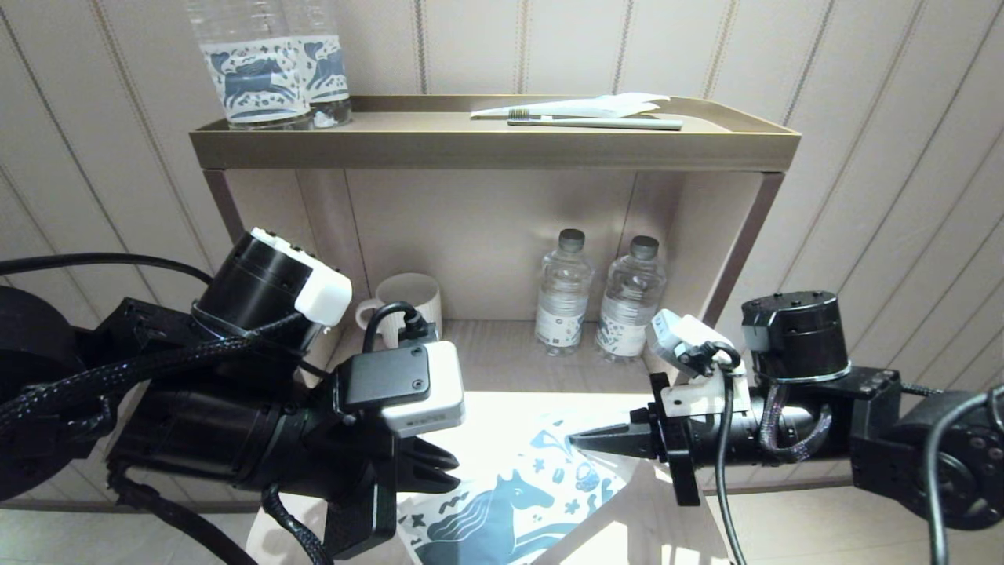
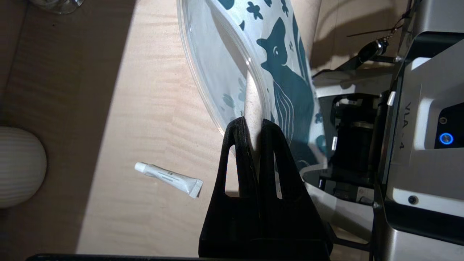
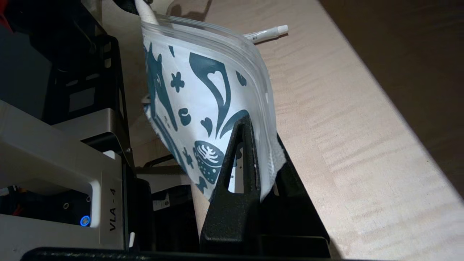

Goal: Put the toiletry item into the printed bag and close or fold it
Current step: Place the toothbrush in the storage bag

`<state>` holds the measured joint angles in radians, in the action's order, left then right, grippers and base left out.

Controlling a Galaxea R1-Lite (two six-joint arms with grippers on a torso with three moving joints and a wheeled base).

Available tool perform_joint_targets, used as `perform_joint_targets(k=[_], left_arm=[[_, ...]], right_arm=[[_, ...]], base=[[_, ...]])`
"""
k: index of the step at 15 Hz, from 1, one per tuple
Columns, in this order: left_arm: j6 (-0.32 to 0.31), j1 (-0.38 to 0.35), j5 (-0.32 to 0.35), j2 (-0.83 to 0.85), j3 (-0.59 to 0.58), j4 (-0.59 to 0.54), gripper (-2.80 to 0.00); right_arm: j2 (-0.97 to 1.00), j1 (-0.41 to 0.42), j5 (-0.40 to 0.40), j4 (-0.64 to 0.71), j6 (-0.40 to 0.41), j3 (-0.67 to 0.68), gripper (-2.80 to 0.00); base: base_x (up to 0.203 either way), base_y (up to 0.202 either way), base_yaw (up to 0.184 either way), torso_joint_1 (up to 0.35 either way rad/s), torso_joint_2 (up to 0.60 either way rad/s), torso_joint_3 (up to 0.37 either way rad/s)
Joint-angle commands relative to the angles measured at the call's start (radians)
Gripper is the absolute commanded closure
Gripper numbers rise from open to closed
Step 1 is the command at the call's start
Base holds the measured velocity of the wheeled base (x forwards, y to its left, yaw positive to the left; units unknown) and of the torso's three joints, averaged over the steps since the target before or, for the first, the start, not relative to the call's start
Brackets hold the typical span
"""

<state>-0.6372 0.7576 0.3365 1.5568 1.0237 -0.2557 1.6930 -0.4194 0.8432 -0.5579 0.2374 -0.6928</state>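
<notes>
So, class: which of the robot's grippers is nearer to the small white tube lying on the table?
Left. The left gripper, shut on a thin pale stick in the printed bag's mouth, has the small white tube lying on the table close beside it. The right gripper, gripping the bag's opposite end, sits farther away.

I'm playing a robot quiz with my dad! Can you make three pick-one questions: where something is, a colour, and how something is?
1. Where is the little white tube? A) inside the bag B) on the top shelf C) lying on the table
2. What colour is the bag's horse? A) teal-blue B) red C) yellow
3. How is the bag's mouth? A) zipped shut B) open C) folded over

Answers: C, the white tube lies on the table, outside the printed bag; A, its print is teal-blue; B, the right hand pinches the bag, its rims apart.
</notes>
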Motion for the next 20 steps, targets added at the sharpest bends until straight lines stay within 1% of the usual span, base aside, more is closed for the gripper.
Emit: perform_joint_targets(k=[1, 5, 8, 15, 17, 19, 20], left_arm=[[-0.002, -0.022, -0.010, -0.001, 0.022, 0.002, 0.00], [0.002, -0.060, -0.023, 0.023, 0.103, 0.000, 0.00], [0.002, -0.064, -0.024, 0.050, 0.140, 0.001, 0.00], [0.002, -0.064, -0.024, 0.062, 0.150, 0.000, 0.00], [0.001, -0.064, -0.034, 0.049, 0.143, -0.009, 0.00], [0.002, -0.064, -0.033, 0.032, 0.137, -0.056, 0.00], [0.003, -0.064, -0.029, 0.028, 0.140, -0.109, 0.00]], right_arm=[[-0.009, 0.001, 0.005, -0.004, 0.000, -0.005, 0.00], [-0.010, 0.002, 0.001, -0.008, -0.004, -0.017, 0.00], [-0.009, 0.002, -0.004, -0.008, -0.006, -0.021, 0.00], [-0.009, 0.004, -0.004, -0.006, -0.009, -0.027, 0.00], [-0.006, 0.004, 0.001, 0.001, -0.010, -0.032, 0.00], [-0.005, 0.003, 0.006, 0.007, -0.030, -0.036, 0.00], [-0.006, 0.000, 0.008, 0.008, -0.067, -0.040, 0.00]], base=[[0.000, 0.000, 0.000, 0.000, 0.00, 0.000], [0.000, 0.000, 0.000, 0.000, 0.00, 0.000], [0.000, 0.000, 0.000, 0.000, 0.00, 0.000], [0.000, 0.000, 0.000, 0.000, 0.00, 0.000], [0.000, 0.000, 0.000, 0.000, 0.00, 0.000], [0.000, 0.000, 0.000, 0.000, 0.00, 0.000], [0.000, 0.000, 0.000, 0.000, 0.00, 0.000]])
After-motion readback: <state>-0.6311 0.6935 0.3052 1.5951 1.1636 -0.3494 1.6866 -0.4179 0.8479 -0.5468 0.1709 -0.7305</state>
